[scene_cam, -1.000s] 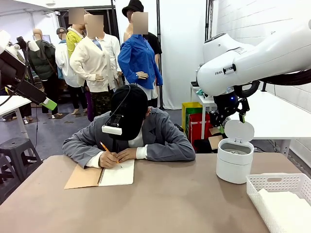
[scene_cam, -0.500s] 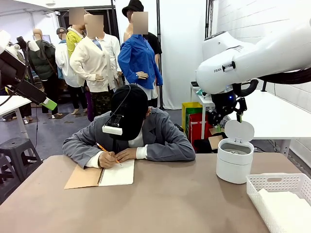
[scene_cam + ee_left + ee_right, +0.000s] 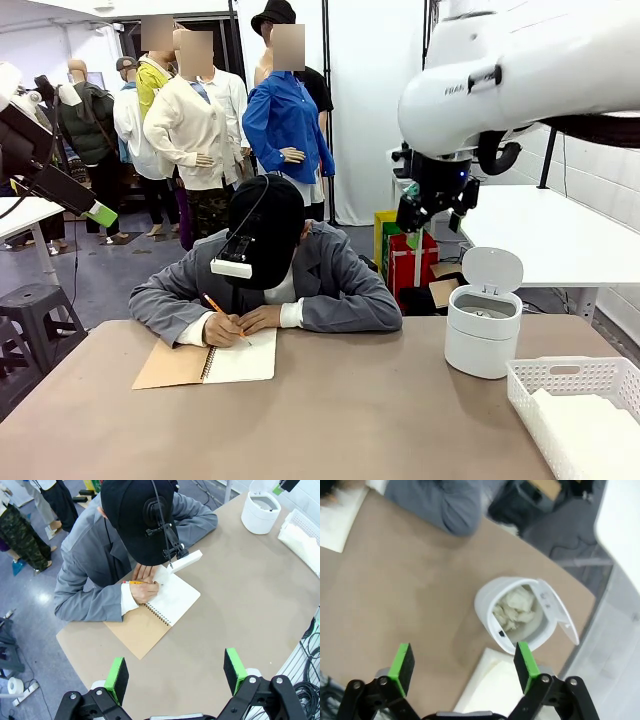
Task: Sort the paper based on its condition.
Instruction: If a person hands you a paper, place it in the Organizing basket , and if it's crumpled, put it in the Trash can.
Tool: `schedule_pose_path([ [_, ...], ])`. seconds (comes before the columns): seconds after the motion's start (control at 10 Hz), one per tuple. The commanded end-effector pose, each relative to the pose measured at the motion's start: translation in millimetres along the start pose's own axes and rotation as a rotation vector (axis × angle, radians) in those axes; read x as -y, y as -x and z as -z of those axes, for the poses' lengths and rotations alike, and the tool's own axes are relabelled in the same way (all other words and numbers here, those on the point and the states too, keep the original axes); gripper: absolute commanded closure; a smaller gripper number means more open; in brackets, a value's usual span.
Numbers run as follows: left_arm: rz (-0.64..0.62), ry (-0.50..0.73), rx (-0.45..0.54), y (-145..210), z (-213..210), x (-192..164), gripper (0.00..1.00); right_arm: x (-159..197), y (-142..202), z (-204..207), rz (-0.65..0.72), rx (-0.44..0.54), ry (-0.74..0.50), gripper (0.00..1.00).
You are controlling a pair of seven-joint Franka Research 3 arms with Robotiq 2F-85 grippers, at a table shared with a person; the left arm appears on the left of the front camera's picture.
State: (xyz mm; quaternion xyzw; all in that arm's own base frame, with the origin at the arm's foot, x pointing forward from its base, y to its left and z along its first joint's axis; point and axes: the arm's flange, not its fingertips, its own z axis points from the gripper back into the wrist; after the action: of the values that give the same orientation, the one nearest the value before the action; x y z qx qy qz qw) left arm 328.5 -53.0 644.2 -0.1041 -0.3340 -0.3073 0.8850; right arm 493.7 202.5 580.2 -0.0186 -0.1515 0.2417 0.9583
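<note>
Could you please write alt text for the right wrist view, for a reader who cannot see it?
Seen from above, the open right gripper hangs over a brown table, above a small white bin whose lid is flipped open on crumpled white paper. A person's grey sleeve and a notebook page lie at the far edge.

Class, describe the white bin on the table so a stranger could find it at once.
Start at the brown table and look to its far right side. There the bin stands, just beyond the white basket. It is round, with its lid flipped up and crumpled paper inside, while the basket is rectangular and holds flat sheets.
</note>
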Motion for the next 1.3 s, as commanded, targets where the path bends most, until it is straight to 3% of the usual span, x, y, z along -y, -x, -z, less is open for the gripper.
schedule_pose_path([
  [0.0,0.003,-0.001,0.0,0.5,-0.4,-0.4,0.0,0.5,20.5,-6.1,-0.059,0.134,-0.124,0.0],
  [0.3,0.003,-0.001,0.0,0.5,-0.4,-0.4,0.0,-11.4,19.9,-39.4,-0.116,0.326,-0.165,0.0],
  [0.5,0.003,-0.001,0.0,0.5,-0.4,-0.4,0.0,-21.2,15.2,-61.8,-0.183,0.391,-0.185,0.0],
  [1.2,0.003,-0.001,0.0,0.5,-0.4,-0.4,0.0,-47.8,8.8,-90.2,-0.422,0.367,-0.338,0.0],
])
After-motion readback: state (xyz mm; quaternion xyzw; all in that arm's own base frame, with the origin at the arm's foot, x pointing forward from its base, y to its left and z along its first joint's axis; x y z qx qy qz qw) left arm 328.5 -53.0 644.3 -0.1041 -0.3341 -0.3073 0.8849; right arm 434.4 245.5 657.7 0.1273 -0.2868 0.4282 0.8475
